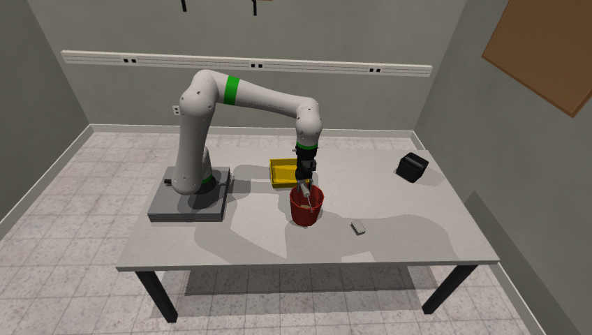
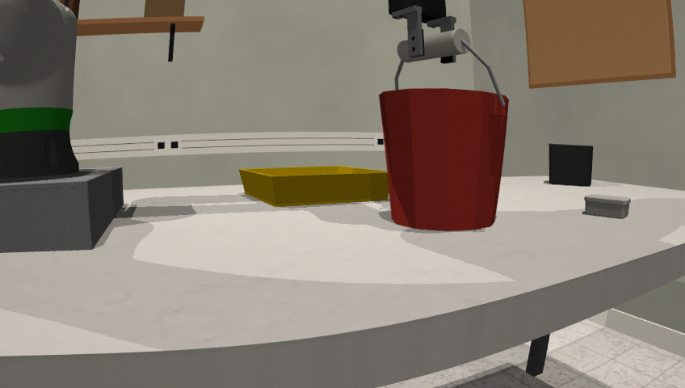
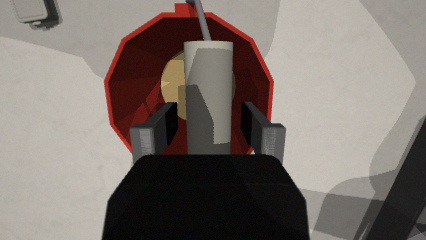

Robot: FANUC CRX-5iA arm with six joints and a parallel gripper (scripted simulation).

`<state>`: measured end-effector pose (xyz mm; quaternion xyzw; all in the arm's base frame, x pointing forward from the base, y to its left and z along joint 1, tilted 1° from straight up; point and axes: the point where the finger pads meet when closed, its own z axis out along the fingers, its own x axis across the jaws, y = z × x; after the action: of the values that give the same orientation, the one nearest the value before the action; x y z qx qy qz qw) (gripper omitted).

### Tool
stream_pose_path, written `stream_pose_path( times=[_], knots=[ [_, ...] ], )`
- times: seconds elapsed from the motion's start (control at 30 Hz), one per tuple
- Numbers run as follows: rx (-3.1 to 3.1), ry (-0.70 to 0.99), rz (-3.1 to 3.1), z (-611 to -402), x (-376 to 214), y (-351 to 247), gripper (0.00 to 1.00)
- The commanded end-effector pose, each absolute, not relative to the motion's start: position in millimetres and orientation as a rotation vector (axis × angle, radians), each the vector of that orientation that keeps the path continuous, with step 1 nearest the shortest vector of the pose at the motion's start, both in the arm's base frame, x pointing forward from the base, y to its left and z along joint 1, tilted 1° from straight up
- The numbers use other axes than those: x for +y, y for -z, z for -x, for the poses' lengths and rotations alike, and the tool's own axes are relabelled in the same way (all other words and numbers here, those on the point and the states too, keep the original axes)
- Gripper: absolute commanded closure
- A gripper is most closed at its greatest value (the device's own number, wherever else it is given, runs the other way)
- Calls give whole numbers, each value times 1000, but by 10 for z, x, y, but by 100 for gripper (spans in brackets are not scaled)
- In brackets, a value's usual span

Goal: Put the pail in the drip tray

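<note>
The arm has smooth, rounded pale-grey segments with bright green bands, small dark screw recesses around its joints, a black base collar and a black wrist section, ending in a gripper with grey, angular fingers and black pads.

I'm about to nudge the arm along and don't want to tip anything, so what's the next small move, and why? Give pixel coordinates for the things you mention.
I'd probably close the gripper point(image 1: 305, 185) point(image 2: 430, 52) point(image 3: 209, 115) on the grey handle grip point(image 2: 434, 45) point(image 3: 209, 90): its open fingers straddle it with a gap on each side, and the red pail point(image 1: 305, 211) point(image 2: 444, 163) point(image 3: 115, 95) stands upright on the table, outside the yellow tray point(image 1: 283, 185) point(image 2: 317, 188).
</note>
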<state>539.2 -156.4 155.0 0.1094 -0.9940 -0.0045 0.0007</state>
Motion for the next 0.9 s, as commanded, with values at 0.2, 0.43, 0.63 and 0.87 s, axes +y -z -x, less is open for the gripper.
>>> stream_pose_path(
  times=[0.2,0.43,0.63,0.87],
  knots=[
    [-3123,13,-344,-5398,-1567,-1562,100],
    [-3123,13,-344,-5398,-1567,-1562,100],
    [-3123,13,-344,-5398,-1567,-1562,100],
    [-3123,13,-344,-5398,-1567,-1562,100]
  ],
)
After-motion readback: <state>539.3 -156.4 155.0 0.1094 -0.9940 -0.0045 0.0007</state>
